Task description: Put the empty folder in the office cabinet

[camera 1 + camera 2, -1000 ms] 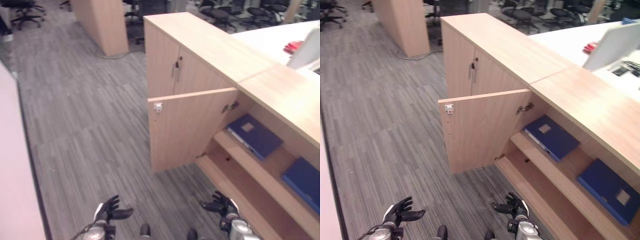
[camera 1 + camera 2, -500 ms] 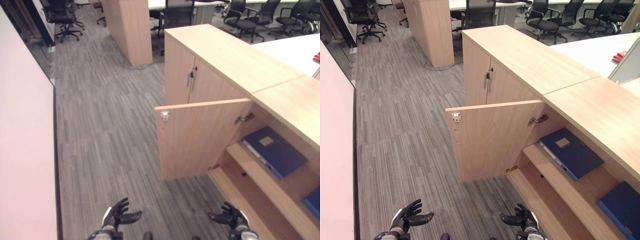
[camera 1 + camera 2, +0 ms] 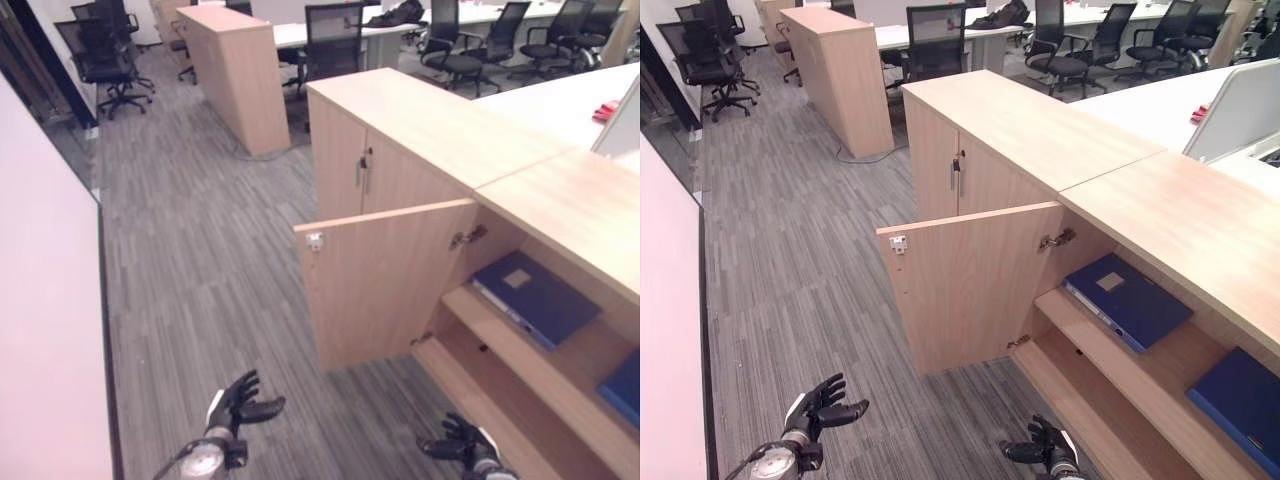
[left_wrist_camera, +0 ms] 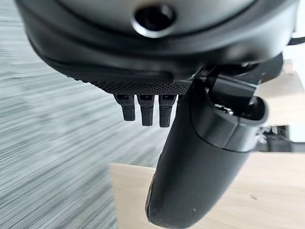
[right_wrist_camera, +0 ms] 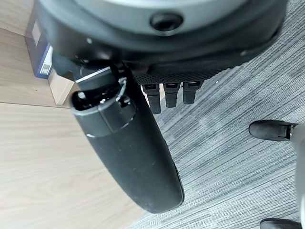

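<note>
On the upper shelf (image 3: 1160, 365) of the open office cabinet (image 3: 1040, 130) we see a blue folder (image 3: 1127, 301) lying flat, just inside past the door hinge (image 3: 1055, 239); a second blue folder (image 3: 1240, 395) lies flat farther along the same shelf, well apart from the first. We note the cabinet door (image 3: 965, 285) standing swung out over the grey carpet floor (image 3: 790, 290). Low at the near edge, our left hand (image 3: 820, 408) hangs over the carpet with fingers spread and relaxed, holding nothing. Our right hand (image 3: 1048, 452) hangs near the cabinet's bottom shelf (image 3: 480, 395), fingers loosely extended, also holding nothing. Beyond the cabinet stand office chairs (image 3: 1065, 45) and a white desk (image 3: 1160, 95).
</note>
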You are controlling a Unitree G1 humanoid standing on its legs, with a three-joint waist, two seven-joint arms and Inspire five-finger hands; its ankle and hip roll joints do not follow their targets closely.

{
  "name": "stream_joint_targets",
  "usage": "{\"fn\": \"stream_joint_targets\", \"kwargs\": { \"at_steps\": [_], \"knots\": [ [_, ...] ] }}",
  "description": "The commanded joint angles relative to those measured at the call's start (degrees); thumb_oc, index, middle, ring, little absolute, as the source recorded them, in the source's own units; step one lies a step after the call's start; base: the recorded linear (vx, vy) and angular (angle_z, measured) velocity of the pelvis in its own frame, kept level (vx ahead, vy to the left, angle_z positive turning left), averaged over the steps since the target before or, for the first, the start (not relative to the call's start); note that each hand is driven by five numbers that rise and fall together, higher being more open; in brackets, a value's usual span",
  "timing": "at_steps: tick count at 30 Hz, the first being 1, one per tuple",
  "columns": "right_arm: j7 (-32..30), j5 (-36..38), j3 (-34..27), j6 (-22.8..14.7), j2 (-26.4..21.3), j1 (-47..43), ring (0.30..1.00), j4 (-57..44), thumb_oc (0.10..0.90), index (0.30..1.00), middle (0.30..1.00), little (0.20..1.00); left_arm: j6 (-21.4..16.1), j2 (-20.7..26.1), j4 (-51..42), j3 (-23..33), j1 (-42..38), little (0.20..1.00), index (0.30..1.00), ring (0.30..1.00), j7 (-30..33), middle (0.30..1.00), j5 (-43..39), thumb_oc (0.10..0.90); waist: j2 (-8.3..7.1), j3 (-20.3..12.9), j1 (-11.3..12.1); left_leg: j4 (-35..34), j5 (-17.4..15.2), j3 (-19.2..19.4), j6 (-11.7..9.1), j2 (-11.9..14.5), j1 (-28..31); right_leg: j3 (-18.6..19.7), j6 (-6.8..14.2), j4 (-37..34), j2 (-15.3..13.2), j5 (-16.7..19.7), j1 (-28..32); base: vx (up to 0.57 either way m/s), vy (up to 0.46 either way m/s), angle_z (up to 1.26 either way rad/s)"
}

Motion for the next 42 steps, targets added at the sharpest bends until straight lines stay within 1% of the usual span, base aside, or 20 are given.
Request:
{"fn": "stream_joint_targets", "kwargs": {
  "at_steps": [1,2,3,5,6,7,8,10,11,12,14,18,23,24,28,33,38,42],
  "knots": [
    [0.8,-0.9,1.5,-3.6,-3.2,-2.8,0.900,-5.8,0.800,0.900,0.900,0.900,-5.6,6.7,2.6,1.5,-14.2,0.900,0.900,0.900,3.1,0.900,-4.1,0.800,0.35,-0.9,-1.8,0.4,-4.0,2.3,-3.1,2.2,3.8,-1.4,4.3,4.9,-2.5,-6.1,1.6,0.02,0.003,-0.24],
    [0.8,-0.9,1.5,-3.6,-3.2,-2.8,0.900,-5.8,0.800,0.900,0.900,0.900,-5.6,6.7,2.6,1.5,-14.2,0.900,0.900,0.900,3.1,0.900,-4.1,0.800,0.35,-0.9,-1.8,0.4,-4.0,2.3,-3.1,2.2,3.8,-1.4,4.3,4.9,-2.5,-6.1,1.6,0.07,0.022,-0.34],
    [1.5,-0.9,2.3,-3.8,-3.5,-1.7,0.900,-6.1,0.800,0.900,0.900,0.900,-5.5,10.5,5.5,1.4,-20.1,0.900,0.900,0.900,3.3,0.900,-4.5,0.800,0.44,-1.3,-3.5,0.2,-4.3,3.5,-3.3,2.4,4.5,-0.6,4.6,4.9,-2.5,-5.8,1.4,0.05,0.020,-0.28],
    [1.7,-0.9,2.5,-3.9,-3.7,-1.5,0.900,-6.2,0.800,0.900,0.900,0.900,-5.5,11.3,6.6,1.2,-21.6,0.900,0.900,0.900,3.3,0.900,-4.3,0.800,0.36,-1.4,-3.9,0.1,-4.3,3.9,-3.3,2.4,4.8,-0.3,4.7,4.9,-2.5,-5.7,1.4,0.04,0.012,-0.17],
    [2.1,-0.9,2.8,-3.9,-3.8,-1.2,0.900,-6.5,0.800,0.900,0.900,0.900,-5.4,12.5,7.3,1.1,-23.4,0.900,0.900,0.900,3.4,0.900,-4.2,0.800,0.29,-1.6,-4.4,0.0,-4.4,4.4,-3.4,2.4,4.9,-0.1,4.9,4.8,-2.5,-5.6,1.4,0.01,0.004,-0.25],
    [2.1,-0.9,2.8,-3.9,-3.7,-1.2,0.900,-6.5,0.800,0.900,0.900,0.900,-5.5,12.6,7.4,1.0,-23.5,0.900,0.900,0.900,3.3,0.900,-4.2,0.800,0.24,-1.5,-4.3,0.0,-4.4,4.4,-3.4,2.4,4.9,0.0,4.9,4.8,-2.5,-5.6,1.4,0.03,0.019,-0.29],
    [2.6,-0.6,3.2,-3.9,-4.0,-0.8,0.900,-6.4,0.800,0.900,0.900,0.900,-5.4,14.5,9.4,0.4,-27.3,0.900,0.900,0.900,3.5,0.900,-4.2,0.800,0.10,-1.6,-5.1,0.0,-4.6,5.0,-3.4,2.4,5.2,0.4,5.1,4.7,-2.5,-5.3,1.2,0.03,0.021,-0.21],
    [3.0,-0.4,3.6,-3.9,-4.0,-0.5,0.900,-6.6,0.800,0.900,0.900,0.900,-5.3,15.9,11.4,0.1,-30.0,0.900,0.900,0.900,3.5,0.900,-4.3,0.800,-0.14,-1.7,-5.7,-0.1,-4.8,5.8,-3.4,2.5,5.5,0.8,5.5,4.7,-2.5,-5.1,1.0,0.03,0.019,-0.13],
    [3.0,-0.4,3.5,-3.9,-4.0,-0.5,0.900,-6.6,0.800,0.900,0.900,0.900,-5.3,15.9,11.4,0.1,-30.0,0.900,0.900,0.900,3.5,0.900,-4.3,0.800,-0.14,-1.7,-5.7,-0.1,-4.8,5.8,-3.4,2.5,5.5,0.8,5.5,4.7,-2.5,-5.1,1.0,0.05,0.045,-0.22],
    [3.4,0.2,3.6,-3.9,-3.9,-0.1,0.900,-6.5,0.800,0.900,0.900,0.900,-5.3,17.5,13.2,0.0,-33.5,0.900,0.900,0.900,3.7,0.900,-5.1,0.800,-0.38,-2.0,-6.7,-0.2,-5.0,6.8,-3.4,2.6,5.9,1.7,5.9,4.7,-2.7,-4.6,0.6,0.05,0.051,-0.28],
    [3.6,0.3,3.6,-3.9,-3.9,0.1,0.900,-6.7,0.800,0.900,0.900,0.900,-5.3,18.1,13.6,-0.2,-34.6,0.900,0.900,0.900,3.6,0.900,-5.5,0.800,-0.53,-2.0,-6.9,-0.2,-5.2,7.2,-3.4,2.6,6.0,2.1,6.0,4.8,-2.7,-4.5,0.4,0.04,0.049,-0.18],
    [4.0,0.5,3.7,-4.0,-4.0,1.0,0.900,-7.1,0.800,0.900,0.900,0.900,-5.5,19.8,14.9,-1.1,-38.3,0.900,0.900,0.900,3.3,0.900,-6.1,0.800,-1.13,-2.3,-8.2,-0.2,-5.8,8.8,-3.3,2.5,6.8,3.6,6.6,5.0,-2.7,-3.9,-0.3,0.03,0.052,-0.20],
    [4.4,0.2,3.6,-3.8,-4.0,1.6,0.900,-6.8,0.800,0.900,0.900,0.900,-5.7,20.8,14.8,-2.0,-40.2,0.900,0.900,0.900,3.0,0.900,-5.8,0.800,-1.83,-2.5,-8.8,-0.2,-6.3,10.2,-3.1,2.4,7.4,4.9,7.1,4.7,-2.9,-3.2,-0.8,0.02,0.040,-0.19],
    [4.5,0.1,3.6,-3.9,-4.0,1.8,0.900,-6.3,0.800,0.900,0.900,0.900,-5.9,21.1,14.8,-2.5,-41.3,0.900,0.900,0.900,2.9,0.900,-5.7,0.800,-2.20,-2.6,-9.1,-0.2,-6.5,10.8,-3.0,2.3,7.6,5.4,7.5,4.6,-3.0,-2.9,-1.0,0.01,0.037,-0.07],
    [4.5,-0.2,3.5,-3.8,-3.9,2.3,0.900,-6.5,0.800,0.900,0.900,0.900,-6.0,20.5,14.9,-3.6,-42.8,0.900,0.900,0.900,2.9,0.900,-5.3,0.800,-2.96,-2.5,-9.7,-0.2,-6.9,11.5,-2.9,2.2,7.9,6.1,7.8,4.4,-3.2,-2.3,-1.4,-0.01,0.030,-0.19],
    [4.5,-0.8,3.7,-3.6,-3.2,2.9,0.900,-5.8,0.800,0.900,0.900,0.900,-6.2,18.1,14.1,-5.1,-43.4,0.900,0.900,0.900,2.4,0.900,-4.7,0.800,-3.73,-2.7,-10.1,-0.2,-7.4,11.8,-2.6,1.8,8.2,6.5,8.1,4.2,-3.4,-2.0,-1.4,-0.01,0.017,-0.08],
    [4.5,-1.7,3.9,-3.6,-2.7,3.1,0.900,-6.3,0.800,0.900,0.900,0.900,-6.6,13.7,10.4,-7.1,-41.4,0.900,0.900,0.900,1.3,0.900,-3.8,0.800,-4.07,-2.6,-9.8,-0.2,-7.7,11.5,-2.2,1.5,8.4,6.2,8.1,4.1,-3.8,-1.8,-1.1,-0.02,0.002,-0.05],
    [4.2,-2.3,3.3,-3.5,-2.2,2.4,0.900,-6.5,0.800,0.900,0.900,0.900,-7.1,8.7,4.6,-8.7,-36.1,0.900,0.900,0.900,-0.1,0.900,-3.2,0.800,-3.90,-2.2,-8.9,-0.2,-7.5,10.4,-2.0,1.2,8.0,5.2,7.9,4.1,-4.1,-2.0,-0.7,-0.03,-0.002,0.06]
  ]
}}
